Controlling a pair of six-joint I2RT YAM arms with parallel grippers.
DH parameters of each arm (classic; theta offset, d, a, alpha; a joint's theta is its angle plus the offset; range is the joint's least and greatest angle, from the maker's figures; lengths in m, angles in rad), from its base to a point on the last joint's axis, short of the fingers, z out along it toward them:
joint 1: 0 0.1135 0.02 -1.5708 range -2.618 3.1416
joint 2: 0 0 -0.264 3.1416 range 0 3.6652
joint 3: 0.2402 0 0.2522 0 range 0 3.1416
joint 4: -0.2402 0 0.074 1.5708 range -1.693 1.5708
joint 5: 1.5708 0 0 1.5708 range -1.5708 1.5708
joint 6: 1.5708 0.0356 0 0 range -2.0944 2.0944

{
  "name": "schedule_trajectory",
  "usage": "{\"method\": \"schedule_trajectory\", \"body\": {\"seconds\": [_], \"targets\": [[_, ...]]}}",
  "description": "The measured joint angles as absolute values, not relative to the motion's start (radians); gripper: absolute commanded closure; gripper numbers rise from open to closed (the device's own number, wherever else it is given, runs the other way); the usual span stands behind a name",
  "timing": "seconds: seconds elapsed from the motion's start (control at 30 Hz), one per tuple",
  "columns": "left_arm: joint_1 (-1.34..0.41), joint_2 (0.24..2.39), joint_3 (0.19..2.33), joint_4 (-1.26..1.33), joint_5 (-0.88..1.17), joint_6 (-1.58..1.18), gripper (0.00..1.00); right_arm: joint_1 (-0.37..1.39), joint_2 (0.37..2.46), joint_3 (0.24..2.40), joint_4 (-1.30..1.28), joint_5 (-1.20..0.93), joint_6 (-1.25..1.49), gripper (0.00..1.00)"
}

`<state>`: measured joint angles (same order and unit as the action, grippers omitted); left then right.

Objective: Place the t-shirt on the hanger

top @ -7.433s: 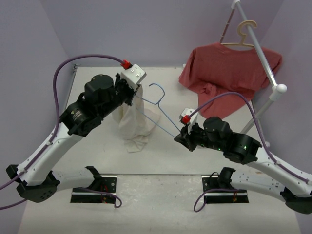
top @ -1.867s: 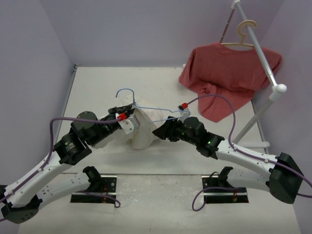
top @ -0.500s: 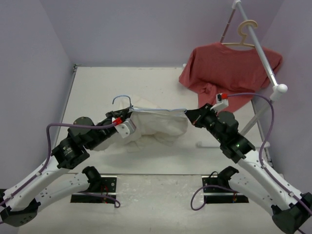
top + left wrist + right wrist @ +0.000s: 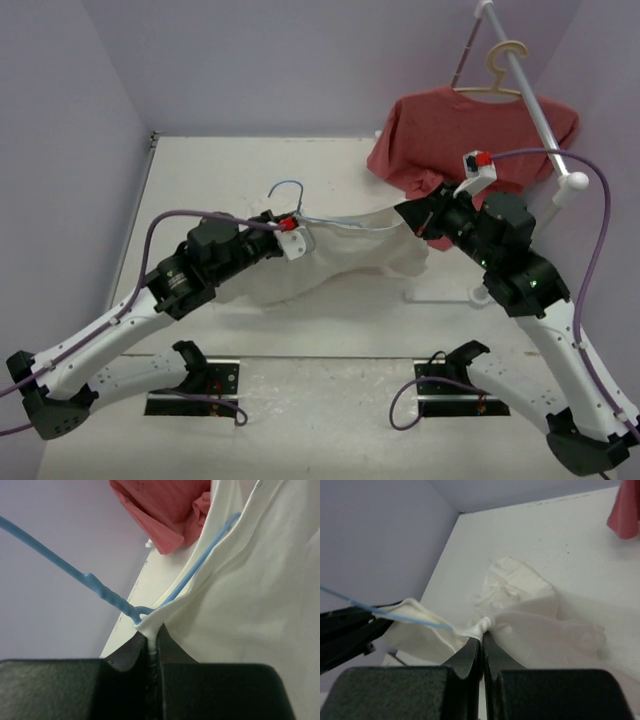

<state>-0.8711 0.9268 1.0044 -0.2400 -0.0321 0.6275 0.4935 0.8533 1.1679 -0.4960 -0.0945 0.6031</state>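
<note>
L gripper (image 4: 151, 637) is clamping tight on the collar edge of the cream-white cotton t-shirt (image 4: 340, 265), w/ the thin light-blue wire hanger (image 4: 103, 589) crossing right at the pinch. R gripper (image 4: 482, 640), jaws shut, is pinching a small bunched fold by the wire's other end. Cloth is hanging stretched btwn them, sagging toward the white table (image 4: 220, 170).

Risks, imo: a harder pull could be slipping that small pinch loose or bending the wire. Beyond, R arm is working close to the salmon t-shirt (image 4: 470, 130) and could be snagging it.
</note>
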Motion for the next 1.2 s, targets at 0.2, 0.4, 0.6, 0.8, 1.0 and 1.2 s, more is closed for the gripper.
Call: {"method": "schedule_trajectory", "body": {"seconds": [0.2, 0.4, 0.6, 0.8, 1.0, 1.2], "targets": [[-0.871, 1.180, 1.380, -0.290, 0.057, 0.574, 1.00, 0.675, 1.182, 1.749, -0.714, -0.204, 0.493, 1.00], [-0.871, 1.143, 1.340, -0.131, 0.191, 0.482, 1.00, 0.723, 1.205, 1.754, -0.700, -0.211, 0.440, 1.00], [-0.871, 1.023, 1.059, -0.071, 0.217, 0.413, 1.00, 0.725, 1.113, 1.437, -0.690, -0.132, 0.432, 0.93], [-0.871, 0.994, 0.891, 0.000, 0.217, 0.355, 1.00, 0.725, 1.108, 1.265, -0.633, -0.152, 0.403, 0.89], [-0.870, 0.985, 0.803, 0.045, 0.230, 0.317, 1.00, 0.728, 1.090, 1.111, -0.546, -0.236, 0.393, 0.64], [-0.870, 0.973, 0.704, 0.175, 0.260, 0.244, 1.00, 0.728, 0.962, 0.994, -0.428, -0.262, 0.340, 0.50]]}}
